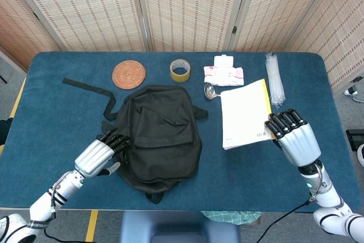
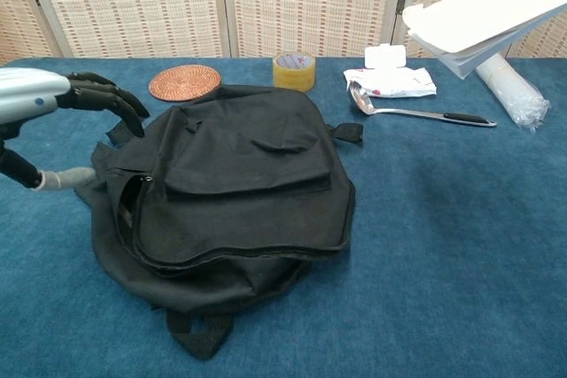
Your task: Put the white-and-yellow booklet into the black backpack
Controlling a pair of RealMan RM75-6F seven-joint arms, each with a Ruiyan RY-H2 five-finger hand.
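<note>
The black backpack lies flat in the middle of the blue table, its zipper running along the left side. My right hand holds the white-and-yellow booklet lifted high above the table, to the right of the backpack; in the chest view only the booklet's underside shows at the top right and the hand is out of frame. My left hand hovers at the backpack's left edge, fingers curved over it, holding nothing.
At the back of the table are a round woven coaster, a roll of tape, a wipes packet, a metal ladle and a bag of clear straws. A black strap trails to the backpack's left.
</note>
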